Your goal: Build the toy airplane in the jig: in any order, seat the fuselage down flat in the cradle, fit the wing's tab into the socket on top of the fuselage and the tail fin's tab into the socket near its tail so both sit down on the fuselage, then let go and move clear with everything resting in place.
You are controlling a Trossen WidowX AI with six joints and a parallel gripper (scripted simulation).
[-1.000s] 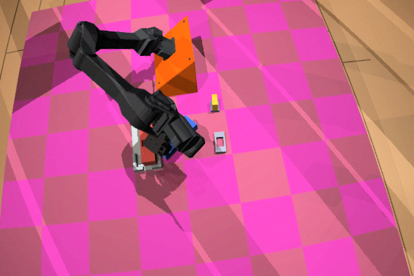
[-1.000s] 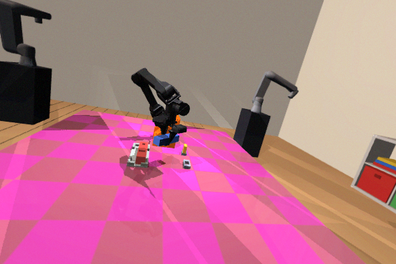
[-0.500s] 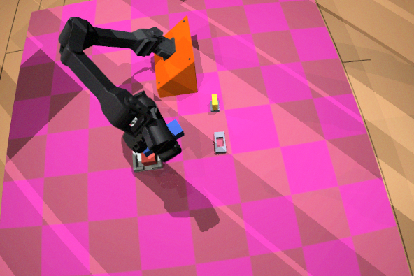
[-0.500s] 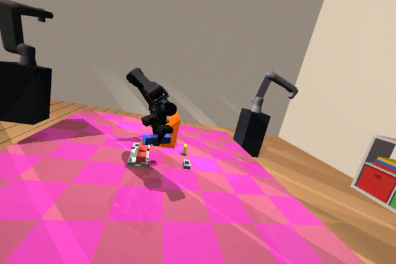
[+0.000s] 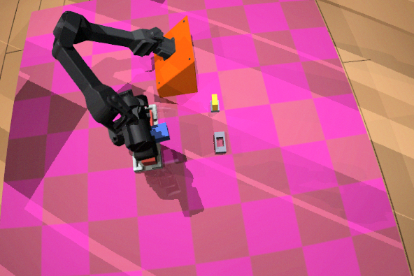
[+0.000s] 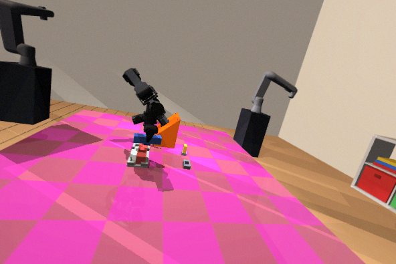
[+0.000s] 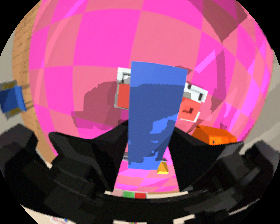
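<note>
The gripper [image 5: 150, 137] [image 6: 149, 136] [image 7: 148, 124] is closed on the blue wing [image 5: 162, 131] [image 6: 140, 138] [image 7: 156, 105], which is held between its two black fingers. The wing lies crosswise over the red fuselage [image 5: 149, 161] [image 6: 141, 157] [image 7: 123, 95], and in the wrist view it covers the middle part, so that the red shows on both sides of it. I cannot tell if the wing's tab is inside the socket or if the wing touches the fuselage. The fuselage is in the white cradle [image 5: 138, 169] [image 6: 138, 166] [image 7: 198, 95], along its length. The yellow tail fin [image 5: 215, 101] [image 6: 184, 148] [image 7: 163, 169] stands upright in a small grey base, apart from the cradle, thus it is not fitted on the fuselage. Near it there is a grey block with a rectangular opening [image 5: 220, 149] [image 6: 186, 166], which lies on the pink checkered mat [image 5: 168, 245] [image 6: 134, 241] [image 7: 101, 45]. An orange wedge [image 5: 175, 60] [image 6: 170, 134] [image 7: 213, 135] with a sloping face stands near the base of the black arm [image 5: 77, 67] [image 6: 145, 92]. In the exterior view, a black pedestal [image 6: 251, 131] carrying a grey arm stands on the wooden floor beyond the mat.
</note>
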